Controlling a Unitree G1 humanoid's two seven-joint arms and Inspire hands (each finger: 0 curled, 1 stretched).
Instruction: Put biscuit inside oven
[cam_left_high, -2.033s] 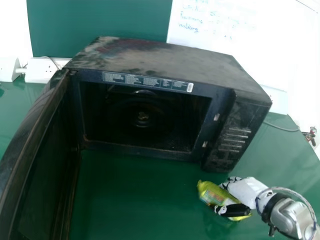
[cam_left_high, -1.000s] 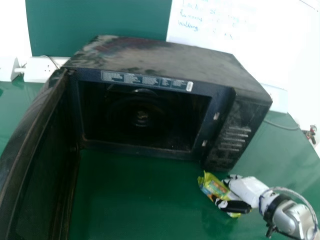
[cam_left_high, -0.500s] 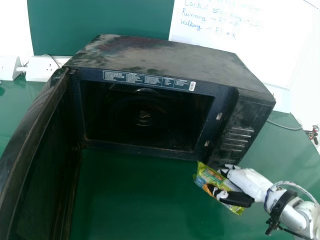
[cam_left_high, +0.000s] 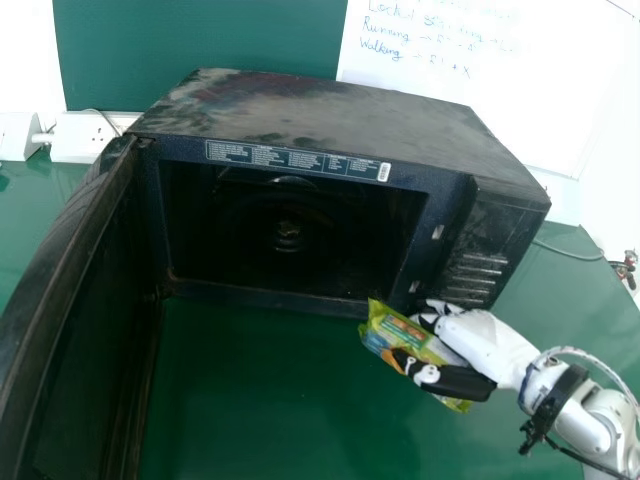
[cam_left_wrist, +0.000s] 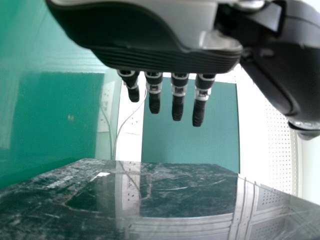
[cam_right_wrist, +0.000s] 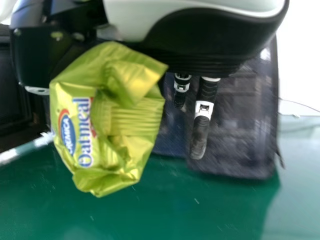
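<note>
Biscuit packet: the yellow-green biscuit packet (cam_left_high: 395, 328) is outside the oven, in front of the lower right part of its opening in the head view. It lies at a slant in the hand, one corner pointing towards the opening; whether it touches the oven's front edge I cannot tell. The right wrist view shows its crinkled wrapper, with a blue and white printed patch.
Right hand: the right hand (cam_left_high: 480, 340) comes in from the right side of the head view and grasps the packet between its thumb and fingers.
Left hand: in the left wrist view, the left hand (cam_left_wrist: 150, 57) is released, its fingers (cam_left_wrist: 178, 102) extended and apart, near a dark, glossy, scratched surface (cam_left_wrist: 170, 192).
Microwave oven: the black microwave oven (cam_left_high: 310, 112) stands on the green worktop (cam_left_high: 270, 390), its top smudged and its cavity (cam_left_high: 330, 225) facing the robot. A small round fitting shows inside.
Door: the oven door (cam_left_high: 95, 310) stands wide open on the left side.
Control panel: the control panel (cam_left_high: 480, 265) is to the right of the opening, near the right hand.
Behind: a whiteboard (cam_left_high: 480, 90) with handwriting, and a white socket box (cam_left_high: 80, 138) at the left.
</note>
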